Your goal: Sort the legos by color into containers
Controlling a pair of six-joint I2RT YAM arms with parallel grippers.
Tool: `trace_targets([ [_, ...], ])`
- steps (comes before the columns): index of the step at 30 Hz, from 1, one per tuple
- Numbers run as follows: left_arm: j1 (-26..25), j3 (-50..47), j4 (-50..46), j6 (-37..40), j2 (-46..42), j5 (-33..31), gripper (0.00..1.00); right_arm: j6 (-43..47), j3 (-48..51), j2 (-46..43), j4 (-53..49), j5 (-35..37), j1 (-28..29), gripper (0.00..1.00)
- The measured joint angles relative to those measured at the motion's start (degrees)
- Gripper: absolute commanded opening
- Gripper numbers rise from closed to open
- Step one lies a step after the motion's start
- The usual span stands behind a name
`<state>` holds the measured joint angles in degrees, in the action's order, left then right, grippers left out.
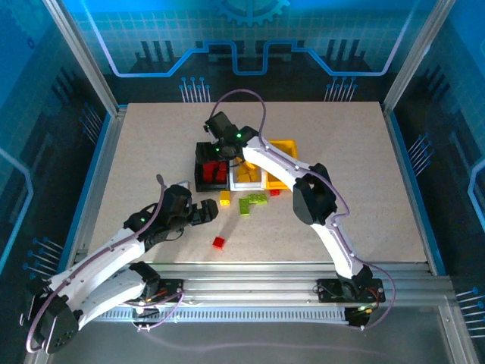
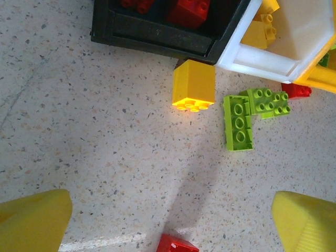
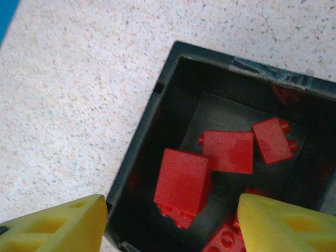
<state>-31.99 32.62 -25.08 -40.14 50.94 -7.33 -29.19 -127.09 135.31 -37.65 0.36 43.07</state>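
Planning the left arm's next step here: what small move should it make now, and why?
Probably pull the left gripper back slightly and lower it over the loose red brick. Its jaws are open and empty, that brick lies on the table almost between its fingers, nearer than the yellow brick by the black bin, and red bricks already sit in that bin.

"What lay under the right hand (image 3: 170,226)?"
"The black bin (image 3: 152,113) on the speckled desk (image 3: 73,79), with several red legos (image 3: 184,184) inside."
"And its fingers (image 3: 52,226)?"
"Yellow, spread well apart, gripping nothing, over the bin."
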Motion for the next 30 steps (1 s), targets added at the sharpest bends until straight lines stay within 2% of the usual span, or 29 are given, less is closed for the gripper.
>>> trace_targets([
  [5,0.0,0.0,0.1,1.1,0.2,2.2,0.96,-0.4,5.3,-4.8,1.4,0.3,0.0,0.76],
  [9,0.0,0.0,0.9,2.7,3.1,5.3,0.84,-1.6,19.5,-16.2,5.6,0.9,0.0,0.77],
  [11,-0.7,0.3,0.9,3.4,5.9,6.2,0.81,-2.3,26.4,-22.2,7.6,1.0,0.0,0.78],
  [17,-9.0,4.3,0.7,5.1,17.3,5.5,0.78,-3.8,42.7,-36.2,12.7,1.8,-0.1,0.78],
  [22,-14.0,7.6,-0.5,6.1,24.5,2.9,0.66,-4.7,52.6,-43.7,14.6,2.7,-0.8,0.8],
  [30,-19.0,8.8,-5.0,5.5,29.2,-2.3,0.63,-5.4,58.4,-49.3,16.6,3.3,-2.6,0.81],
])
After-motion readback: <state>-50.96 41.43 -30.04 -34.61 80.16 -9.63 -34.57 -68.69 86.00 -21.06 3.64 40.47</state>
